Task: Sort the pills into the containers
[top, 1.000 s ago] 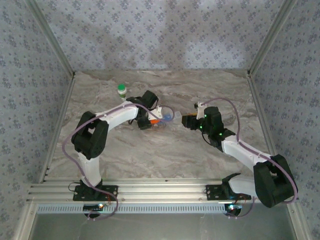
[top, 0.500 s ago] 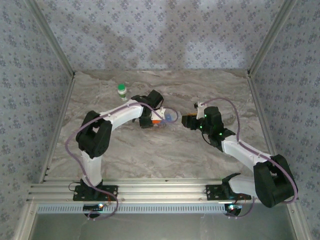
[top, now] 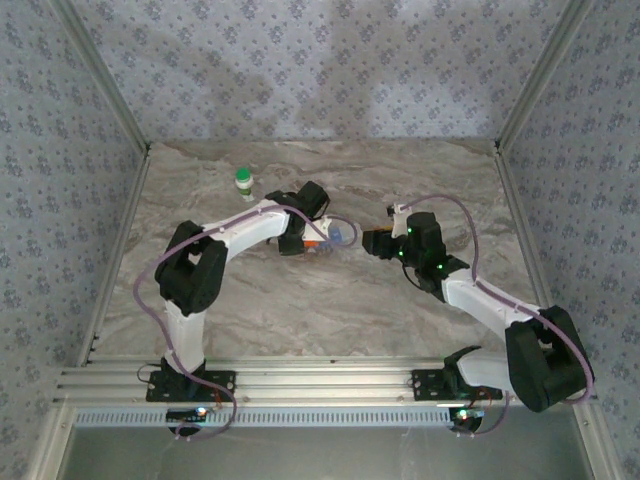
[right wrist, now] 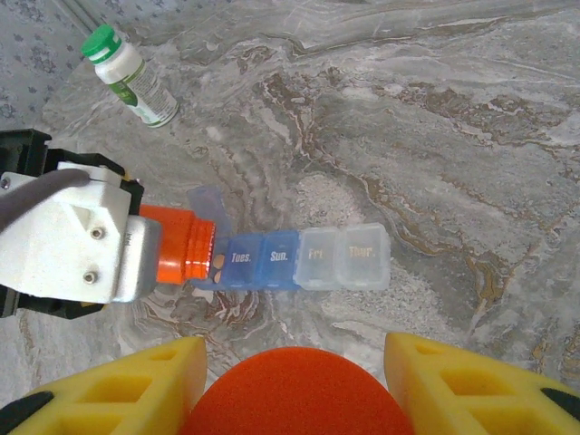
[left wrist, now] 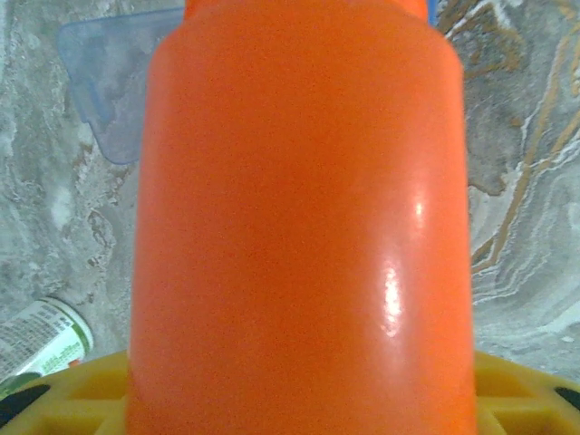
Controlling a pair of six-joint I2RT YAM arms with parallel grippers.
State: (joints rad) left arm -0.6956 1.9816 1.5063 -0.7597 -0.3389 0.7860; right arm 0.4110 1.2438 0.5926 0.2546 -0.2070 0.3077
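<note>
A: Which step?
B: Pouring, I'd say. The left gripper (left wrist: 290, 399) clamps the orange bottle (right wrist: 177, 256), mouth at the pill box's (right wrist: 304, 258) 9 o'clock end. The right gripper (right wrist: 294, 362) pinches the cap (right wrist: 299, 408). Next: a gentle tilt.

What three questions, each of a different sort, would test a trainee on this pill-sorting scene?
1. True or false: the orange bottle in the left gripper stands upright.
2. Which label is on the pill box compartment farthest from that bottle? A Tues. B Sun. C Thur.
3. Fill in: the white bottle has a ___ cap.

Key: 1 false, it lies on its side with its mouth at the box; 2 C; 3 green.
</note>
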